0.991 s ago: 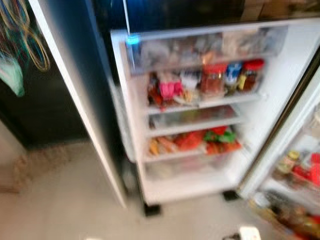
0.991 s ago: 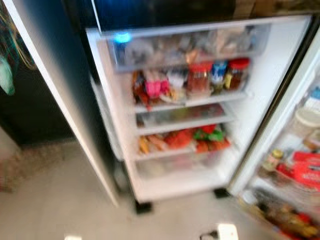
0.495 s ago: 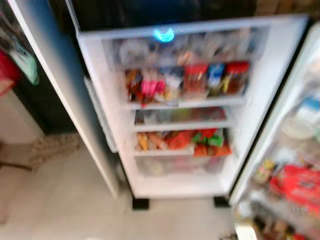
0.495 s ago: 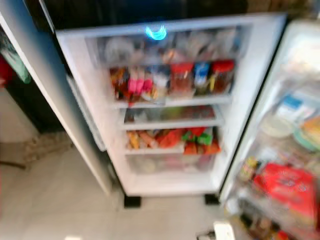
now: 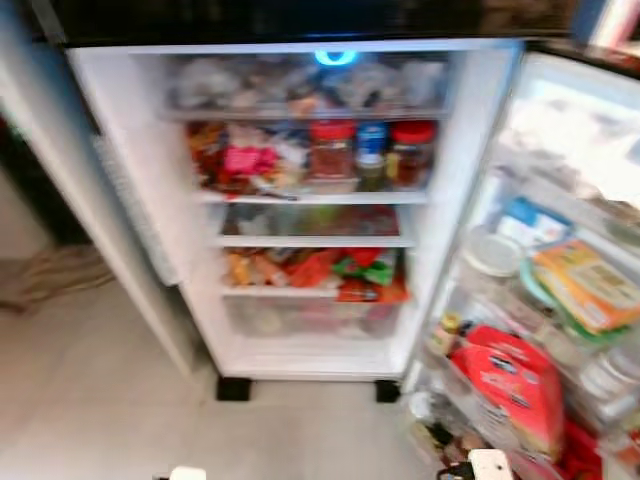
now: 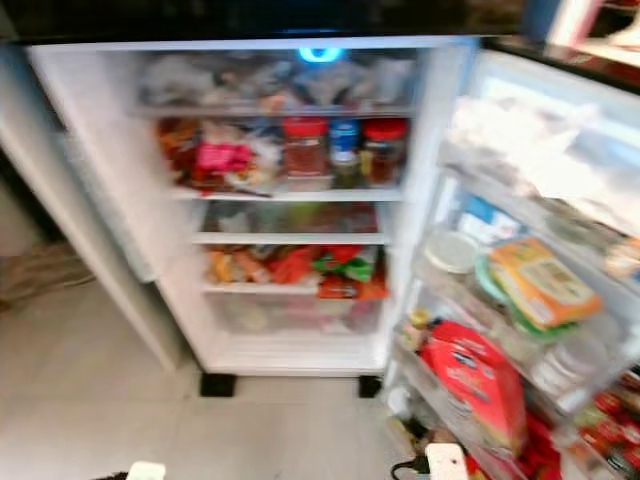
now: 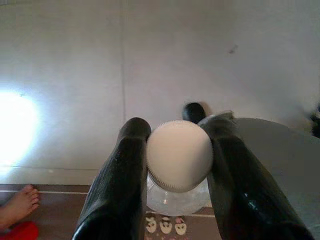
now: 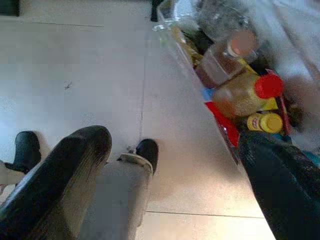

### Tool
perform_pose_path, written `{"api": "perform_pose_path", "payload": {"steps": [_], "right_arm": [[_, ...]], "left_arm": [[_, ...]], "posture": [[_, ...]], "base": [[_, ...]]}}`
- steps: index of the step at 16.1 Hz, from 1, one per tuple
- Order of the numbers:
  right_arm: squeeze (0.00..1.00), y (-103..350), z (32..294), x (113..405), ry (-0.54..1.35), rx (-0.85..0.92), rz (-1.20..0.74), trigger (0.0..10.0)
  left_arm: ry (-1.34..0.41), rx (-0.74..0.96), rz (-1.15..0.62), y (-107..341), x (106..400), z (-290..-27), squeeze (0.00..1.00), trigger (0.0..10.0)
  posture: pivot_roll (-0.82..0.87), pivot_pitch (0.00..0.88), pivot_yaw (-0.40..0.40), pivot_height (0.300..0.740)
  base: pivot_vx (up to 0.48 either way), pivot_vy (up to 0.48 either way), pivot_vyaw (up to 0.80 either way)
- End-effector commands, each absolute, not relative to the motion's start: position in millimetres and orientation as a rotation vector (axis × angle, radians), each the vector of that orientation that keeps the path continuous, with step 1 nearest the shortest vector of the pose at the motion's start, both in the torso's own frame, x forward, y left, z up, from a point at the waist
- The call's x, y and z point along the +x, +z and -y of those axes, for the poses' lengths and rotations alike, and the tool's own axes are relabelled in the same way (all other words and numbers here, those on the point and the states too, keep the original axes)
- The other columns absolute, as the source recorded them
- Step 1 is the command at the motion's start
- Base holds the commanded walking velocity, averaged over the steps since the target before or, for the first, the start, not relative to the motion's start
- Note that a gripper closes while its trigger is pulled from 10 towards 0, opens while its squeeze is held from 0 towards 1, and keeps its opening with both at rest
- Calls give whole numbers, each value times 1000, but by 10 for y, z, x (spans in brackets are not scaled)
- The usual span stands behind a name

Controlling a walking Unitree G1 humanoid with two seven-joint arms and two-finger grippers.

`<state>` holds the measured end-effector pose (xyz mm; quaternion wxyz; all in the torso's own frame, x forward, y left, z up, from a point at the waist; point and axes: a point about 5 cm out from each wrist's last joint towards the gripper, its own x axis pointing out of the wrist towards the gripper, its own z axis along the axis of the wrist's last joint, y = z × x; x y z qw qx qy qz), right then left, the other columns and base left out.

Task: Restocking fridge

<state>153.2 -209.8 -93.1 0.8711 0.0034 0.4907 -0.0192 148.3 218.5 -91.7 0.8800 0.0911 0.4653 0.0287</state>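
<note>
Fridge open, shelves & door rack already full. Left gripper clamped on white-lidded jar, low over floor — not yet shelved. Right gripper fingers apart, empty, beside door-rack bottles. Placing still to do, I'd say.
</note>
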Motion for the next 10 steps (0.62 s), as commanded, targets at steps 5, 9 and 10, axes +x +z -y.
{"api": "perform_pose_path", "payload": {"steps": [5, 9, 10], "right_arm": [[0, -933, 2096, 1528, -38, -26, -1028, 10000], [0, -929, 2133, 1522, -54, -123, -1025, 10000], [0, -928, 2129, 1525, -43, -136, -1021, 10000]], "left_arm": [[11, 263, -603, -440, 2248, -2211, 0, 10000], [27, 257, -273, -53, 2397, -2279, 0, 10000], [25, 211, -257, -49, 2354, -2252, 0, 10000]], "posture": [[-33, 0, 18, 740], [-35, 0, 29, 740], [-38, 0, 32, 740]], "base": [[0, 0, 0], [0, 0, 0], [0, 0, 0]]}}
